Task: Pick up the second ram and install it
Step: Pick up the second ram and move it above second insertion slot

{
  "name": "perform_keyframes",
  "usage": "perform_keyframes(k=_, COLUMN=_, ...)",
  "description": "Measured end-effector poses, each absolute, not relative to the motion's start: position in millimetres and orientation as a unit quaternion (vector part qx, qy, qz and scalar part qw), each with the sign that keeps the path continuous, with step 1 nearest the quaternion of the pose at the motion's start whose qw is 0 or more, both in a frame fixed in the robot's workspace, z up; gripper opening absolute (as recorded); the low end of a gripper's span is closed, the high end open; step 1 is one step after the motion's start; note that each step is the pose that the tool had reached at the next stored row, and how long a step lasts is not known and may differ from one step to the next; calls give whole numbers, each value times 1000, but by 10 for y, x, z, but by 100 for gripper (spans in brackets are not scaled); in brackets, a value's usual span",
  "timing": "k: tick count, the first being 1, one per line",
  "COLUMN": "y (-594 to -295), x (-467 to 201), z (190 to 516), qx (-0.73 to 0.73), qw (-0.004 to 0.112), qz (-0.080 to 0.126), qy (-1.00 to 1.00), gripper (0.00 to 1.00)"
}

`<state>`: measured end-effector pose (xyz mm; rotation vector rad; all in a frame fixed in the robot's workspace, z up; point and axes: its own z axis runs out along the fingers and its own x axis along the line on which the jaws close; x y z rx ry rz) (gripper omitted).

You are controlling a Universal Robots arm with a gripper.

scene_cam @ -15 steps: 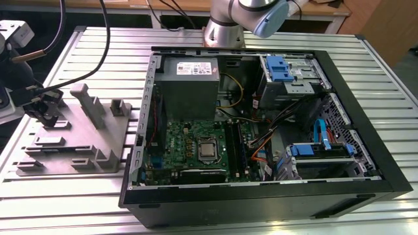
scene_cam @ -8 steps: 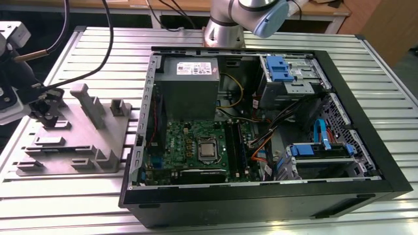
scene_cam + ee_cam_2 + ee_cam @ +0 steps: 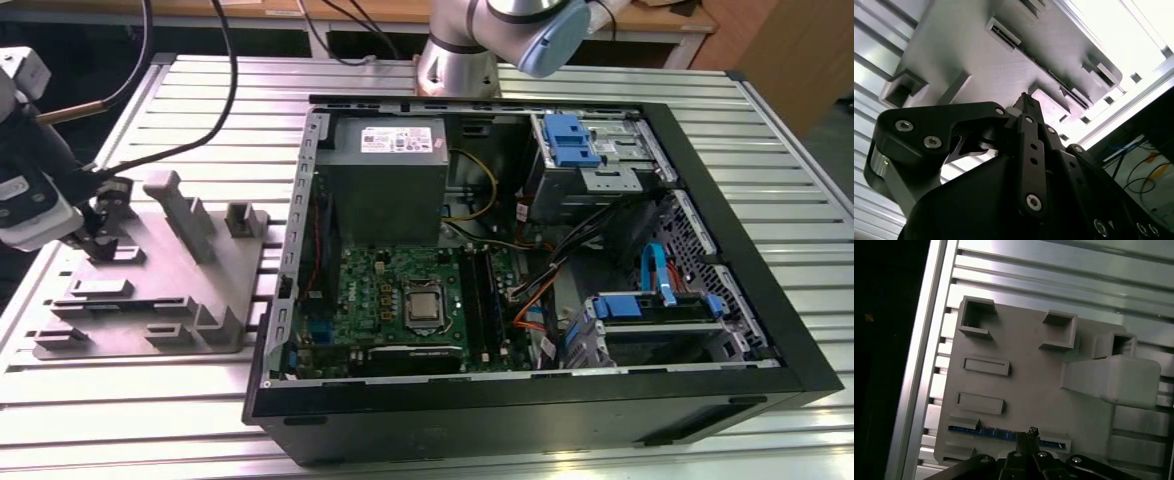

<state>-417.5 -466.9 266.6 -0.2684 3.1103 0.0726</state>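
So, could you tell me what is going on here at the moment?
The robot arm's gripper is down over the grey holder tray, which lies at the exterior view's left of the open computer case. In the first wrist view, the gripper's tip is right at the second ram, which sits in a slot of the tray. The ram has not yet been lifted out or installed on the green motherboard.

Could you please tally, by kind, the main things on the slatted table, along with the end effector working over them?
grey holder tray: 1
open computer case: 1
ram stick in the tray: 1
end effector: 1
Total: 4
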Motion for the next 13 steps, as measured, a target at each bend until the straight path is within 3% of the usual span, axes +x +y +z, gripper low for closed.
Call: perform_keyframes(k=13, y=-4669, x=-4175, z=2595, qx=-203, qw=7, qz=24, qy=979, gripper=10)
